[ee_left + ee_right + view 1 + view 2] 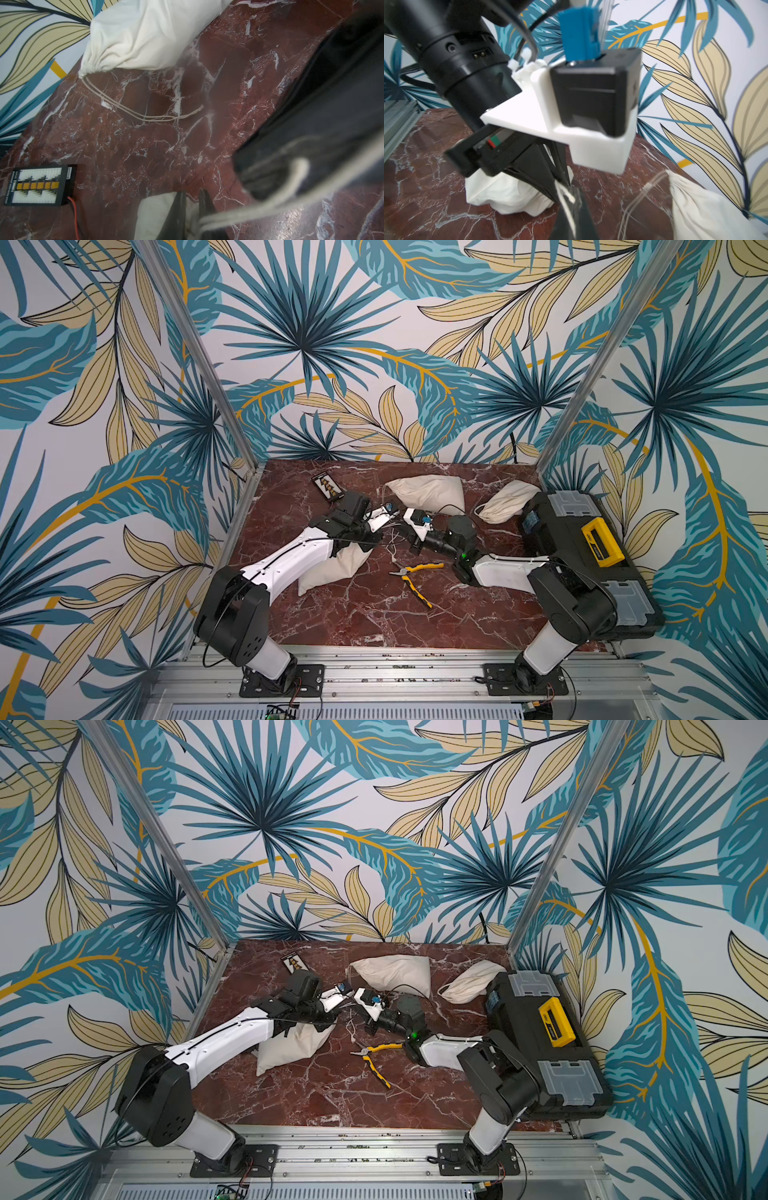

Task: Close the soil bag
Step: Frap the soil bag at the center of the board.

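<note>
Cinching the soil bag (332, 572), which is lying under the left arm (291, 558) — right gripper (572, 194) is clamping the drawstring (270, 204), left gripper (192, 207) jaws I can't tell. Pull should be running straight away from the bag, bag staying pinned.

Cloth, stone and plastic on my bench.
I see matt cream cloth on the soil bag (328, 574), its drawstring (300, 169) rough twisted cord; the table (374, 614) is glossy red marble-look, the toolbox (557, 539) matt black plastic.
</note>
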You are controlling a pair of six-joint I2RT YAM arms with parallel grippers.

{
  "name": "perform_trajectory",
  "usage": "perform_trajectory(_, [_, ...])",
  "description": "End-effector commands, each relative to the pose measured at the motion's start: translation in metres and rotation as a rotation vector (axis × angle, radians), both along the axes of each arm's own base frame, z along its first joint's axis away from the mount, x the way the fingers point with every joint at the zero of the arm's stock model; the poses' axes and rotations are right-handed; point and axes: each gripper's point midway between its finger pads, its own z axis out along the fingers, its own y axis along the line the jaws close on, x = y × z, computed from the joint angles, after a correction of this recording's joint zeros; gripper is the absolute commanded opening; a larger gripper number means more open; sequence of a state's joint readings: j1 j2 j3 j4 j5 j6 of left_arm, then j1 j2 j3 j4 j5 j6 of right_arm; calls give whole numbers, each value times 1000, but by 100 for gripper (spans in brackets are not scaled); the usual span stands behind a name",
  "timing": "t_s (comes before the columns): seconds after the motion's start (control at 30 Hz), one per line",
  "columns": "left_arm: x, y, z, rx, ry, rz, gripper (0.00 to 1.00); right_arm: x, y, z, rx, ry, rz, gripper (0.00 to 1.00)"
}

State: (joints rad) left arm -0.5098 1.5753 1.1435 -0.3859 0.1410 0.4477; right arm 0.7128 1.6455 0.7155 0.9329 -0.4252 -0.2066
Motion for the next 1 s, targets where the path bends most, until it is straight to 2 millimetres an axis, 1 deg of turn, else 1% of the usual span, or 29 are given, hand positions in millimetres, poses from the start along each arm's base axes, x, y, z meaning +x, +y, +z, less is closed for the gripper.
perform_trajectory(0.0, [12, 55, -48, 220, 87, 216, 16, 12, -31, 45, 94, -88, -153, 0])
perform_trajectory(0.03, [14, 56, -52, 229, 101, 228, 18, 11, -36, 49, 104, -87, -173, 0])
perform_trajectory(0.1, [18, 62, -61, 270, 113, 262, 23, 16, -50, 48, 105, -69, -254, 0])
perform_trajectory(0.13, [20, 64, -65, 285, 118, 276, 24, 20, -57, 45, 94, -57, -292, 0])
perform_trajectory(0.2, [22, 73, -74, 339, 129, 310, 25, 27, -75, 40, 93, -30, -376, 0])
perform_trajectory(0.27, [26, 84, -85, 415, 141, 349, 25, 29, -92, 40, 123, -1, -413, 0])
perform_trajectory(0.33, [30, 98, -93, 484, 142, 401, 24, 29, -103, 38, 138, 26, -428, 0])
perform_trajectory(0.37, [32, 107, -95, 510, 144, 434, 21, 31, -109, 37, 136, 35, -443, 0])
perform_trajectory(0.47, [37, 135, -96, 537, 161, 537, 19, 37, -130, 30, 142, 74, -506, 0])
perform_trajectory(0.57, [37, 170, -92, 595, 162, 660, 16, 46, -154, 24, 175, 126, -566, 0])
perform_trajectory(0.63, [36, 191, -90, 615, 171, 734, 15, 50, -159, 19, 172, 159, -580, 0])
perform_trajectory(0.67, [35, 198, -90, 628, 172, 760, 14, 52, -158, 14, 163, 177, -581, 0])
perform_trajectory(0.7, [35, 201, -89, 640, 167, 768, 13, 54, -153, 12, 157, 196, -561, 0])
perform_trajectory(0.73, [35, 196, -88, 627, 162, 753, 12, 55, -146, 10, 152, 213, -539, 0])
perform_trajectory(0.77, [38, 185, -87, 593, 146, 725, 12, 54, -138, 9, 145, 224, -506, 0])
perform_trajectory(0.8, [41, 170, -84, 538, 130, 678, 14, 53, -131, 9, 135, 223, -479, 0])
perform_trajectory(0.83, [40, 150, -80, 477, 115, 612, 18, 51, -122, 10, 128, 216, -449, 0])
perform_trajectory(0.9, [36, 107, -70, 353, 94, 466, 26, 48, -111, 11, 123, 213, -405, 0])
perform_trajectory(0.97, [28, 61, -54, 214, 77, 306, 35, 45, -102, 13, 126, 215, -362, 0])
